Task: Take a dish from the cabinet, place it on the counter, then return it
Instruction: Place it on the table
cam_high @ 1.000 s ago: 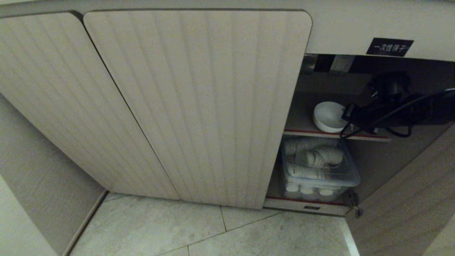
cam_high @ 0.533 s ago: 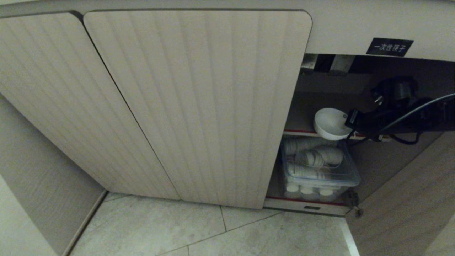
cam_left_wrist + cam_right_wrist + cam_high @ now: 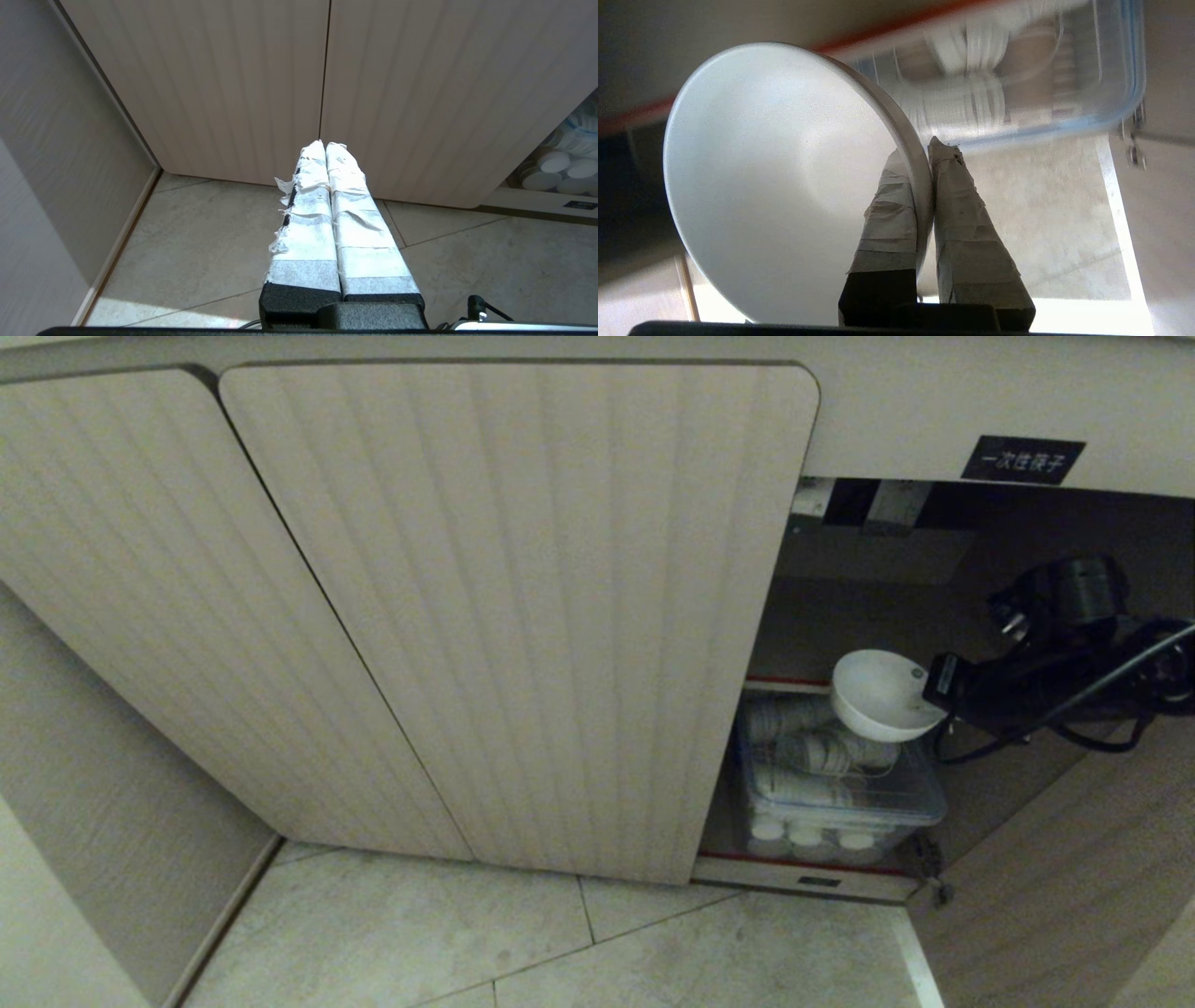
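Black label (image 3: pixel 1023 459) with white Chinese characters on the beige ribbed cabinet (image 3: pixel 523 616). Right hand (image 3: pixel 936 688) pinches the small glossy white bowl's (image 3: pixel 878 695) rim, before the red-edged shelf (image 3: pixel 786 682). Left hand (image 3: pixel 325 146) pressed together.

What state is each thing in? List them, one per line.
Small white glossy round bowl: tilted, rim pinched by the right gripper, off the shelf.
Right gripper: shut on the bowl.
Left gripper: shut, empty.
Ribbed beige cabinet doors: closed.
Right-hand compartment: open.
Clear plastic box of white cups: lidded.
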Controlling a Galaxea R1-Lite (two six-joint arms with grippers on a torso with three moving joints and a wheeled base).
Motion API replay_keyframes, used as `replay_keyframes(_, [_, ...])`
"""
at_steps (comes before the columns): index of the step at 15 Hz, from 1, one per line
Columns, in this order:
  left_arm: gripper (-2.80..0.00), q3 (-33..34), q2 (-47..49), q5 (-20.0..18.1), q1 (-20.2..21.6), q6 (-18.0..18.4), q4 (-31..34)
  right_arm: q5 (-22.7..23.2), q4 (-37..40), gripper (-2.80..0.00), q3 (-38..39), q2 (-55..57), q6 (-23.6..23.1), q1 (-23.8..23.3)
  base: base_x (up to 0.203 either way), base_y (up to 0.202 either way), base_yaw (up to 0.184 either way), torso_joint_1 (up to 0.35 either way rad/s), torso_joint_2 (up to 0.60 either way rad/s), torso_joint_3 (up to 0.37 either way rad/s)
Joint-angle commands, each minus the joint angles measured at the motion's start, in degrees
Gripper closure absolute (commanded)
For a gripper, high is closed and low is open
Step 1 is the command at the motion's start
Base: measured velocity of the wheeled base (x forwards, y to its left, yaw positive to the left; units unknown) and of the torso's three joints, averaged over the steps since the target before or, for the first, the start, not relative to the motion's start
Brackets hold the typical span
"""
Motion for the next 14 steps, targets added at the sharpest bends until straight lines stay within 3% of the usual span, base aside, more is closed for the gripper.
replay_keyframes(1, [0.0, 0.0, 0.0, 0.0, 0.0, 0.0, 0.0, 0.1, -0.1, 0.0, 4.4, -3.8, -1.4, 0.6, 0.0, 0.0, 0.0, 0.0, 0.0, 0.0])
replay_keyframes(11, [0.0, 0.0, 0.0, 0.0, 0.0, 0.0, 0.0, 2.0, -4.6, 0.0, 23.2, -20.7, -3.6, 1.8, 0.0, 0.0, 0.0, 0.0, 0.0, 0.0])
replay_keyframes(14, [0.0, 0.0, 0.0, 0.0, 0.0, 0.0, 0.0, 5.1, -4.2, 0.0, 29.1, -28.1, -6.6, 1.8, 0.0, 0.0, 0.0, 0.0, 0.0, 0.0])
